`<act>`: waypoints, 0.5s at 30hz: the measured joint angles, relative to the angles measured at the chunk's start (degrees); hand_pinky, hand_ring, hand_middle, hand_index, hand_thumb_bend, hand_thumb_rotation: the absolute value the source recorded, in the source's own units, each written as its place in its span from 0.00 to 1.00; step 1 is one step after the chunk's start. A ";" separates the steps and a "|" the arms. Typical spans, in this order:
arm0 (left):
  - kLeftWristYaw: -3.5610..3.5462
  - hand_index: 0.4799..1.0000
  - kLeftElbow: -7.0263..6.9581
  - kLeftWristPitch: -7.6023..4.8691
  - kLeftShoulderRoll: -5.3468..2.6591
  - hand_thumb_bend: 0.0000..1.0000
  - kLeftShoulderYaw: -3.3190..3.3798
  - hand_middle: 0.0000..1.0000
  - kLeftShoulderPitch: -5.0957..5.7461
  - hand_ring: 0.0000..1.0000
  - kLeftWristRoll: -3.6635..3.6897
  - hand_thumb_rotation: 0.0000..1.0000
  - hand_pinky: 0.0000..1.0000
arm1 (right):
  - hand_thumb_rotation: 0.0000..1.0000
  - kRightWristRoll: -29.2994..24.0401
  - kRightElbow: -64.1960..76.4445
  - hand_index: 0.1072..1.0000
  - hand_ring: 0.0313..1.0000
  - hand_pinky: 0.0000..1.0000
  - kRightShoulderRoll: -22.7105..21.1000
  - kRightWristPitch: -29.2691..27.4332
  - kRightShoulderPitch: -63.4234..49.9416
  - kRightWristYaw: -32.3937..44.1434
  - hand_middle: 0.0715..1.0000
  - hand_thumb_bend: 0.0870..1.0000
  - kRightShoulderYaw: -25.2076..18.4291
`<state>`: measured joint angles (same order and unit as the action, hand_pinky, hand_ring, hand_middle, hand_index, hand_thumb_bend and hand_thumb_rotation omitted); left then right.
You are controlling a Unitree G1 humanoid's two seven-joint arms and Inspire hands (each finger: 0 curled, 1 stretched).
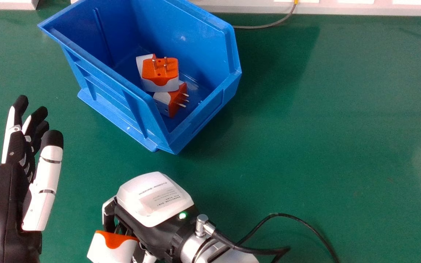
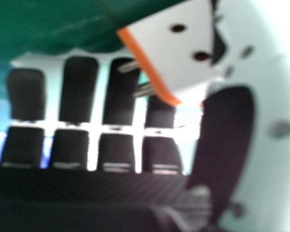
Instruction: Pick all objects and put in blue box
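Observation:
My right hand (image 1: 155, 199) is low in the head view, its fingers curled and its thumb around a white and orange plug adapter (image 1: 122, 241). In the right hand view the adapter (image 2: 171, 53) sits between the thumb and fingers of the right hand (image 2: 79, 92), its metal pins towards the fingers. The blue box (image 1: 196, 31) stands farther forward, with similar adapters (image 1: 160, 73) heaped inside; the top one has its pins up, and a lower one (image 1: 177, 98) lies on its side. At the left, my left hand (image 1: 7, 186) is open and empty, apart from the box.
The green tabletop (image 1: 323, 128) stretches to the right of the box. A black cable (image 1: 302, 219) loops from the right wrist. Along the far edge runs a pale ledge (image 1: 261, 8), with a thin grey cable (image 1: 269, 25) in front of it.

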<state>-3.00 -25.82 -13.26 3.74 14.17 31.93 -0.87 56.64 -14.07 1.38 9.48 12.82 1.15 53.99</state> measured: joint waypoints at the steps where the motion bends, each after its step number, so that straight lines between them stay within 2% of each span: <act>1: -0.01 0.98 0.00 0.00 0.01 0.46 0.01 0.94 0.00 0.94 0.00 0.91 0.99 | 0.00 0.00 -0.03 0.42 0.38 0.30 0.00 -0.03 0.00 -0.05 0.47 0.47 0.00; 9: 0.09 0.98 -0.49 0.18 -0.03 0.46 0.02 0.94 0.27 0.94 -0.22 0.91 0.99 | 0.00 0.00 -0.35 0.42 0.37 0.29 0.00 -0.23 0.00 -0.73 0.47 0.47 -0.09; 15: 0.05 0.97 -0.48 0.12 -0.02 0.46 0.04 0.94 0.01 0.94 0.19 0.90 0.98 | 0.00 -0.47 -0.36 0.42 0.37 0.28 0.00 -0.29 -0.07 -0.80 0.48 0.47 -0.54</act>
<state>-2.96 -26.30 -13.14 3.72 14.22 31.94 -0.68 56.18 -14.43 1.38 9.19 12.75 0.36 53.45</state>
